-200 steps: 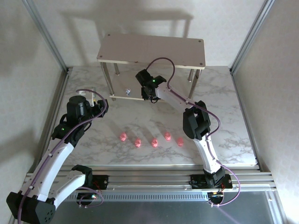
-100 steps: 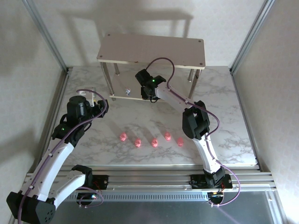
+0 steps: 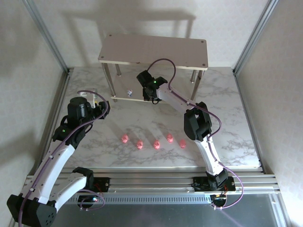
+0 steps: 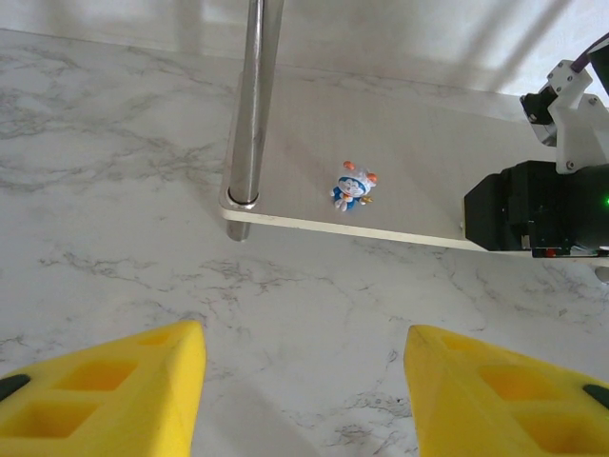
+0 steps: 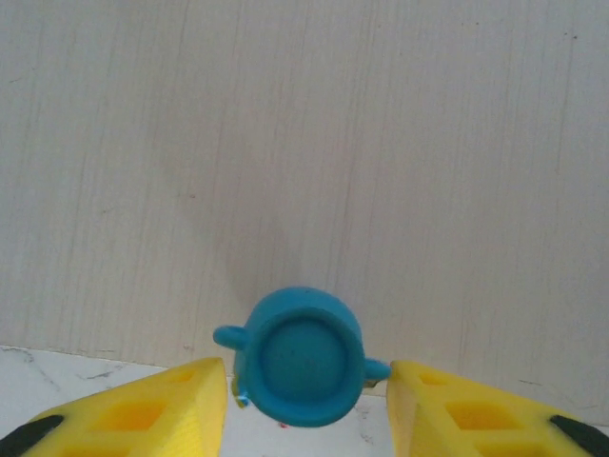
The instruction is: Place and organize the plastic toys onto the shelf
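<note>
The right gripper (image 5: 306, 379) reaches over the lower board of the shelf (image 3: 189, 49), upper centre of the overhead frame, with a round blue toy (image 5: 300, 354) sitting between its jaws, though I cannot tell whether they pinch it. The left gripper (image 4: 300, 376) hangs over the bench (image 3: 227, 118) left of the shelf front, jaws spread wide, facing a blue-and-white figurine (image 4: 355, 188) on that lower board. Five pink toys (image 3: 156, 144) stand in a loose row on the bench, lower centre.
</note>
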